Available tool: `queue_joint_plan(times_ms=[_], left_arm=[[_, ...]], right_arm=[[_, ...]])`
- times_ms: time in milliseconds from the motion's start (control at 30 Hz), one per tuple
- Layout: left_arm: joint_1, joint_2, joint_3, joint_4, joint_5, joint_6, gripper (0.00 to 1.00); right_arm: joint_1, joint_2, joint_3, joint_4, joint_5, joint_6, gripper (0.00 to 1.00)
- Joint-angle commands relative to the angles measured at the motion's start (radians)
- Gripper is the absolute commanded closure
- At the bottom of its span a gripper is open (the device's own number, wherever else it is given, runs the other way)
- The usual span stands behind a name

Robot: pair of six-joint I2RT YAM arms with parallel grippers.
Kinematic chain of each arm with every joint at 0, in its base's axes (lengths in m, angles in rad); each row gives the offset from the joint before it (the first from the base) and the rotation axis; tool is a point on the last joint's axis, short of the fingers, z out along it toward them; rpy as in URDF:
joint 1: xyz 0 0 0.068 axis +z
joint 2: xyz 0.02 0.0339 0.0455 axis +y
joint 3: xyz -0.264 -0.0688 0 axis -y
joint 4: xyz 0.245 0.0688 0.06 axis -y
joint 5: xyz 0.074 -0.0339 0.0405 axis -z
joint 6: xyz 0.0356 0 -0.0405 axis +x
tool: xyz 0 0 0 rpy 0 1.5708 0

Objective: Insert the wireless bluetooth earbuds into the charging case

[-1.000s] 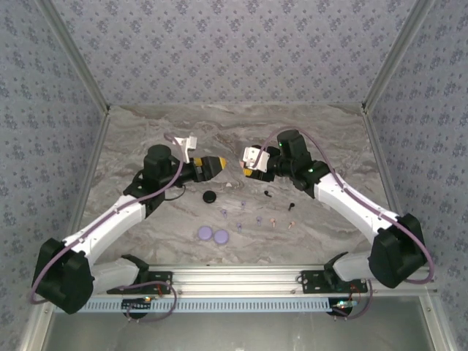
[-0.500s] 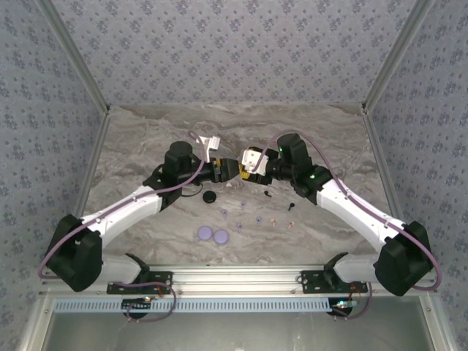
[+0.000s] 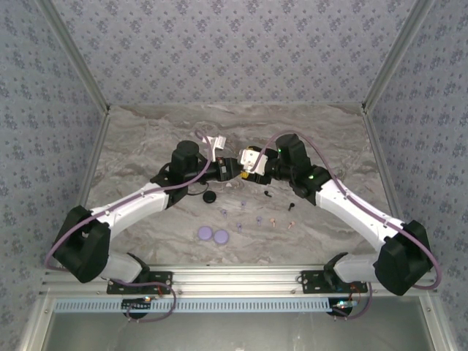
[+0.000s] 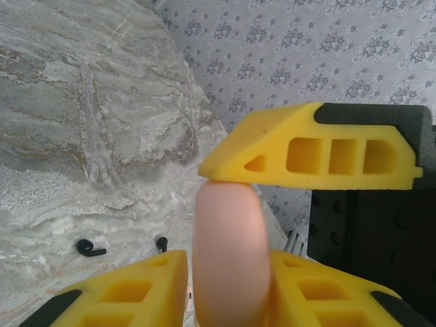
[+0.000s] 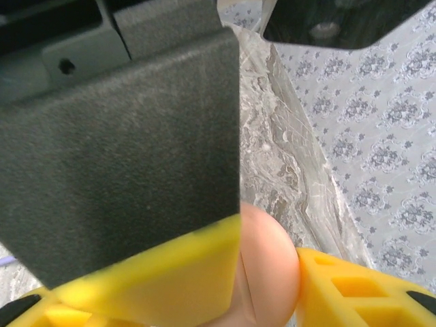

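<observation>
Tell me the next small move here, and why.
Probably close the left gripper on the pale pink case, keeping both arms put: the case sits between its fingers while the right gripper clamps the other end, and the earbuds lie loose on the table.

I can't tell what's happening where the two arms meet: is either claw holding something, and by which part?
Only the right gripper holds a pale pink case, by one rounded end: the left gripper has its fingers around the opposite end, not yet closed on it.
</observation>
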Motion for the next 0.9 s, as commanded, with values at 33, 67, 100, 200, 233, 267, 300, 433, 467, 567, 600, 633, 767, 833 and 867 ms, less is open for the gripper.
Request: queue_joint_plan(times_ms=[33,67,100,200,233,267,300,433,467,567,600,633,767,833,867], left_arm=[[-0.007,-0.012,0.037,-0.016,0.000,0.027,0.63],[-0.007,-0.013,0.038,-0.024,-0.004,0.029,0.58],[-0.007,-0.018,0.039,-0.034,-0.011,0.036,0.55],[-0.008,-0.031,0.040,-0.055,-0.030,0.052,0.52],[-0.008,-0.036,0.039,-0.059,-0.031,0.056,0.52],[-0.008,-0.037,0.039,-0.062,-0.033,0.060,0.52],[-0.007,-0.040,0.038,-0.062,-0.033,0.060,0.53],[-0.008,-0.036,0.036,-0.058,-0.027,0.058,0.60],[-0.007,-0.034,0.035,-0.053,-0.024,0.056,0.61],[-0.007,-0.032,0.031,-0.043,-0.020,0.055,0.68],[-0.007,-0.032,0.028,-0.042,-0.019,0.056,0.70],[-0.008,-0.035,0.029,-0.043,-0.020,0.059,0.72],[-0.007,-0.050,0.020,-0.035,-0.029,0.087,0.76],[-0.008,-0.060,0.017,-0.030,-0.035,0.117,0.78],[-0.008,-0.066,0.015,-0.026,-0.038,0.142,0.79]], right_arm=[[0.001,0.022,0.032,-0.005,0.033,0.031,0.48],[0.001,0.024,0.032,-0.008,0.033,0.031,0.48],[0.000,0.024,0.032,-0.009,0.033,0.031,0.48],[-0.002,0.023,0.032,-0.014,0.033,0.033,0.48],[-0.003,0.022,0.032,-0.014,0.033,0.032,0.48],[-0.004,0.023,0.032,-0.014,0.034,0.033,0.48],[-0.004,0.022,0.032,-0.011,0.032,0.036,0.48],[-0.006,0.024,0.034,-0.003,0.026,0.043,0.47],[-0.006,0.024,0.037,-0.003,0.025,0.045,0.48],[-0.006,0.025,0.041,-0.007,0.022,0.050,0.47],[-0.006,0.025,0.043,-0.011,0.022,0.050,0.46],[-0.007,0.023,0.046,-0.016,0.022,0.054,0.46],[-0.029,-0.002,0.059,-0.069,-0.021,0.075,0.34],[-0.046,-0.028,0.057,-0.099,-0.053,0.087,0.28],[-0.056,-0.048,0.052,-0.110,-0.077,0.096,0.25]])
